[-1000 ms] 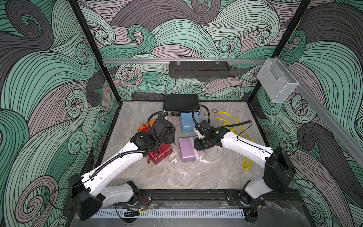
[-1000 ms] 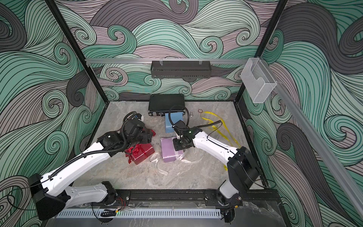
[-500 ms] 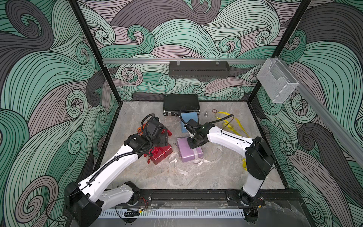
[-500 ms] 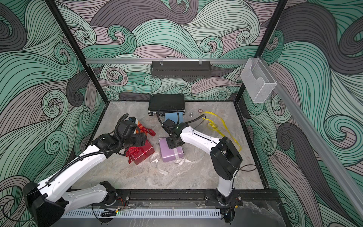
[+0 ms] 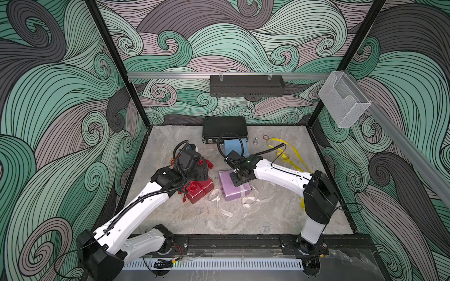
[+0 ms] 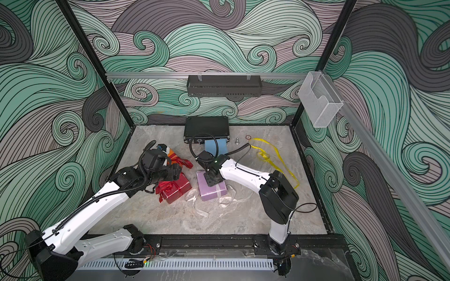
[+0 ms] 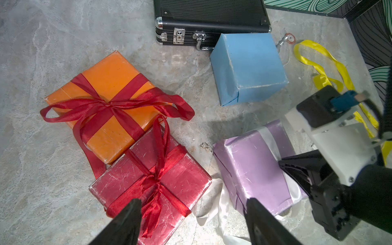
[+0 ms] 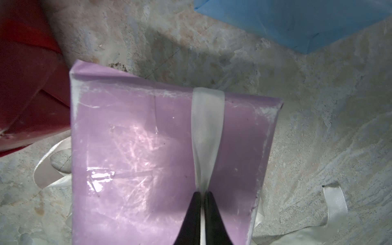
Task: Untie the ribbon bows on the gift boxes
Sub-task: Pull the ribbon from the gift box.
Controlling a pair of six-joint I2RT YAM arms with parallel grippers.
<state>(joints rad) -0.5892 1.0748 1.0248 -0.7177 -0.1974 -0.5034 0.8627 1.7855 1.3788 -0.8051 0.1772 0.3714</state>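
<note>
Nearest: loose tails and loops of the white ribbon [image 5: 225, 211] sprawl on the table [image 5: 243, 226] around the front of the lilac box [image 5: 235, 193]. There is no bow on the box top, just one flat band across it. The right hand [image 8: 202, 194] is down on that band, fingers together with the ribbon clamped between them. The satin is thin, limp and slick, so it will likely slide out of a shallow pinch. The box looks light, so a straight pull up would probably drag or lift it rather than free the band. It is better to draw the band toward an edge, or to have the box pinned.

Just to the left is the red box [image 7: 186, 180], glossy wrap, set against a corner of the orange box [image 7: 106, 72]. The red-box bow [image 7: 156, 184] is tied, with floppy loops and tails hanging off the side. The left hand [image 7: 193, 201] hovers above, between the red box and the lilac box, fingers wide apart and holding nothing. The place to grab is a tail end, not a loop. A loop pull would likely just tighten the knot.

Further back, the orange-box bow [image 7: 108, 105] is tied, with big soft loops and one long tail running down beside the red box. It should handle the same way: light box, slippery ribbon, tail-end pinch.

Farthest: the blue box [image 7: 248, 65] is bare and touches the black case [image 7: 210, 14]. The yellow ribbon [image 7: 322, 81] lies loose on the table beside it, on no box. That one looks done.
</note>
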